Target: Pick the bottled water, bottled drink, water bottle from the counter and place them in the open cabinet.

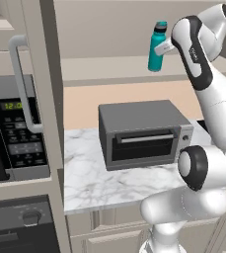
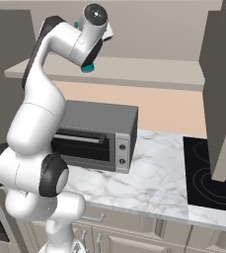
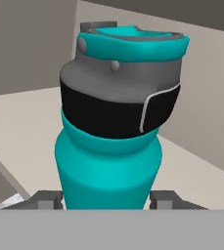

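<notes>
Teal water bottle (image 1: 157, 48) upright at the long beige shelf of the open cabinet (image 1: 109, 68), high above the marble counter (image 1: 87, 175) and just beside the white arm's raised wrist. Gripper (image 3: 106, 199) set low around the bottle's body in the hand view, jaws roughly half open, one dark fingertip (image 3: 46, 199) at the bottle's left flank and the other at its right; cannot tell from that view whether the pads press the bottle or merely flank it. Above the teal body, a black band, then a grey collar, then a teal lid piece at the top. In the right base view, just a sliver of teal at the bottle's base (image 2: 87, 68) peeking out under the hand, down at the front edge of the shelf, the rest hidden behind the wrist. Grey toaster oven (image 1: 143, 133) below on the counter, door shut, handle bar across its front, knobs at its right side. Black microwave (image 1: 11, 136) with a lit green display in the tall unit at the far left of the left base view, a pale curved handle beside it. Black cooktop (image 2: 212, 173) sunk into the counter at the right of the right base view, well apart from the toaster oven. Peach wall between counter and shelf.
</notes>
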Robot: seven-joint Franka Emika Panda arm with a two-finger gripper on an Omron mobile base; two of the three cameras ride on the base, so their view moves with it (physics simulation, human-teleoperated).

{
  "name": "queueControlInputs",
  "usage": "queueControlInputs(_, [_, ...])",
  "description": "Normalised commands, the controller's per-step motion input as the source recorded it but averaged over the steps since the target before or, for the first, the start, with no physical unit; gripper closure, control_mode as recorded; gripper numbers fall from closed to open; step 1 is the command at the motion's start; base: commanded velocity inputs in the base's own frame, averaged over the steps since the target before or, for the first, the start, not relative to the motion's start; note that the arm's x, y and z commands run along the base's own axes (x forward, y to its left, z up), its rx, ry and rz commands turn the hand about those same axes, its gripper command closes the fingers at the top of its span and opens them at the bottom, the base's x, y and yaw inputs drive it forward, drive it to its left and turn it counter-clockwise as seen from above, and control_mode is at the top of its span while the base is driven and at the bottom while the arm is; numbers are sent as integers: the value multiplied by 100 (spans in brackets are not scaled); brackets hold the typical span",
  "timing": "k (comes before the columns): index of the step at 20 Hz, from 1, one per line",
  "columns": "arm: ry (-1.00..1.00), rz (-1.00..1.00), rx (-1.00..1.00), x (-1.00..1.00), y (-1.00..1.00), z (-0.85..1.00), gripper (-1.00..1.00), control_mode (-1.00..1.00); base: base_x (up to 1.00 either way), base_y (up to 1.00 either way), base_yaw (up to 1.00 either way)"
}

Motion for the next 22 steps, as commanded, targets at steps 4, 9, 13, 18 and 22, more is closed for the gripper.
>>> queueControlInputs(4, [0,0,1,34,0,-6,100,-100,0,0,0])
queueControlInputs(9, [0,0,1,34,0,-2,100,-100,0,0,0])
queueControlInputs(13, [0,0,1,32,-1,-2,100,-100,0,0,0])
queueControlInputs(18, [0,0,1,32,-1,-2,100,-100,0,0,0])
queueControlInputs(22, [0,0,1,28,-2,-1,100,-100,0,0,0])
